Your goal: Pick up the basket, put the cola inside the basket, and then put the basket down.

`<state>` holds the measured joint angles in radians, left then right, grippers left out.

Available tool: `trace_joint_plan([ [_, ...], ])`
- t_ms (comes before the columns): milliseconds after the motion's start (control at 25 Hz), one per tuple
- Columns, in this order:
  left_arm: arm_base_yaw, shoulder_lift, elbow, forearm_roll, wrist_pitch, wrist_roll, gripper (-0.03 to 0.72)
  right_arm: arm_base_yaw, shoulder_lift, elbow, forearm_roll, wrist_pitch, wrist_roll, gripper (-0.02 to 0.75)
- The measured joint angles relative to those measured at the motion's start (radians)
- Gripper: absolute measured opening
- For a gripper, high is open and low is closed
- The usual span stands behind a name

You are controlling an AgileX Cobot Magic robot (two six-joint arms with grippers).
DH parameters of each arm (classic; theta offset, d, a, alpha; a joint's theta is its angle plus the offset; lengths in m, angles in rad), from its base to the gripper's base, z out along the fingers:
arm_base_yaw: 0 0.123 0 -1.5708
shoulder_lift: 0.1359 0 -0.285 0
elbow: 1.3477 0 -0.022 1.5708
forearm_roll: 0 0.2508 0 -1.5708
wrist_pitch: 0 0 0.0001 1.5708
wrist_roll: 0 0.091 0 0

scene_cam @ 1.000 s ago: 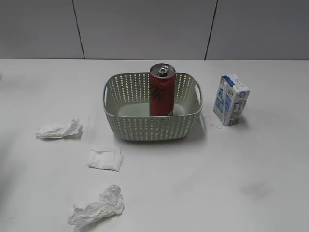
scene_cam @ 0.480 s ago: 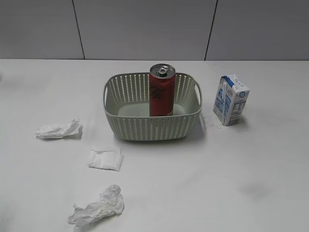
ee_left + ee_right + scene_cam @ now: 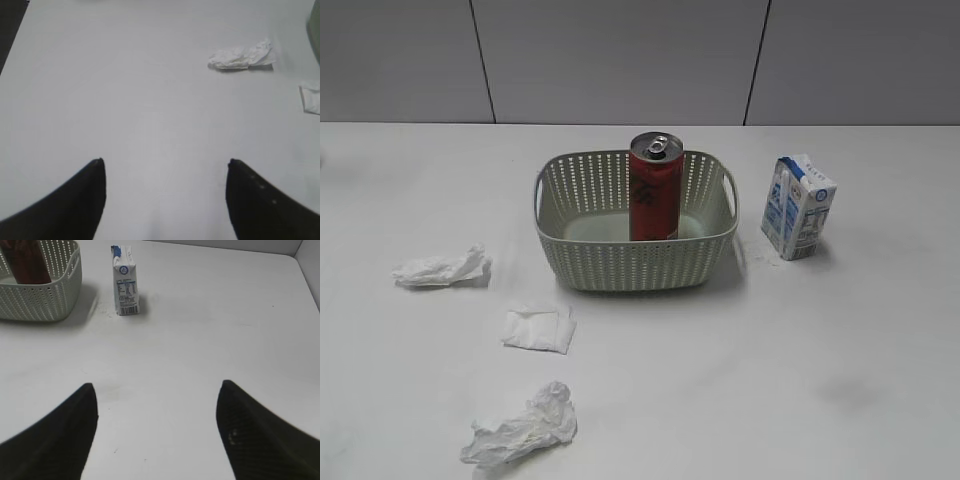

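Note:
The sage-green basket [image 3: 635, 262] rests on the white table at the middle. The red cola can [image 3: 654, 190] stands upright inside it, towards the front. Both show in the right wrist view's top left corner: the basket [image 3: 45, 297] and part of the cola [image 3: 27, 265]. My left gripper [image 3: 165, 162] is open and empty over bare table, far to the left of the basket. My right gripper [image 3: 156, 385] is open and empty over bare table, to the right front of the basket. Neither arm shows in the exterior view.
A blue-and-white carton [image 3: 799, 207] stands right of the basket, also in the right wrist view [image 3: 125, 287]. Three crumpled tissues lie at the left front: one [image 3: 442, 268], one [image 3: 538, 329] and one [image 3: 520, 428]. The left wrist view shows two tissues [image 3: 242, 56].

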<state>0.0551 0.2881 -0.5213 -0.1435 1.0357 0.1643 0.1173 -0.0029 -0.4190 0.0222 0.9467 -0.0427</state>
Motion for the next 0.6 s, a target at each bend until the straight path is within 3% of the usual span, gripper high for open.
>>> trace_joint_plan([
  [600, 0.0, -0.276, 0.001, 0.0, 0.003, 0.0, 0.552, 0.0, 0.0, 0.0, 0.0, 0.0, 0.0, 0.557],
])
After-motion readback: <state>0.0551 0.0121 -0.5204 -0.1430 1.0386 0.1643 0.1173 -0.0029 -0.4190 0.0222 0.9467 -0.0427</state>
